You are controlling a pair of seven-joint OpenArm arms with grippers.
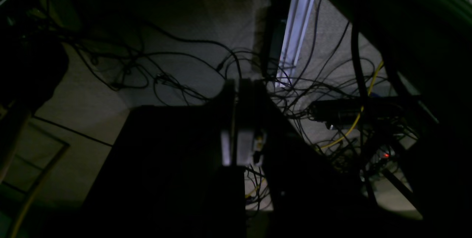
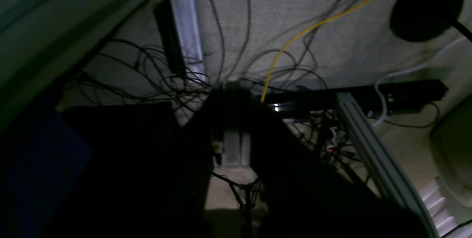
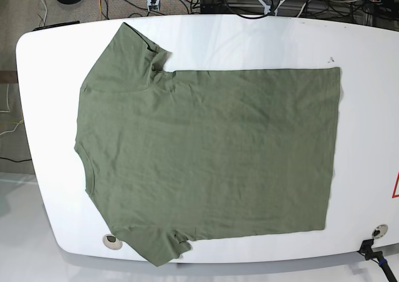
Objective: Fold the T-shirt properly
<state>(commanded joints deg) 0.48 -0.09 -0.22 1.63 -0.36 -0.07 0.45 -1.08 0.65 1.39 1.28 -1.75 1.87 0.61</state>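
Base view looks straight down on the table; wrist views face the cabled floor.

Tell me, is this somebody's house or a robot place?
Most likely a robot lab or workshop, not a house. A green T-shirt lies spread flat on a white table, tangled cables cover the floor, and there is a metal frame rail like those used for machines.

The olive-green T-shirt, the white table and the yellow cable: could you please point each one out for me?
olive-green short-sleeved T-shirt (image 3: 212, 151), base view, middle of the torso cloth.
white table (image 3: 368, 107), base view, bare top beside the hem.
yellow cable (image 2: 313, 26), right wrist view, mid-run over the grey floor.
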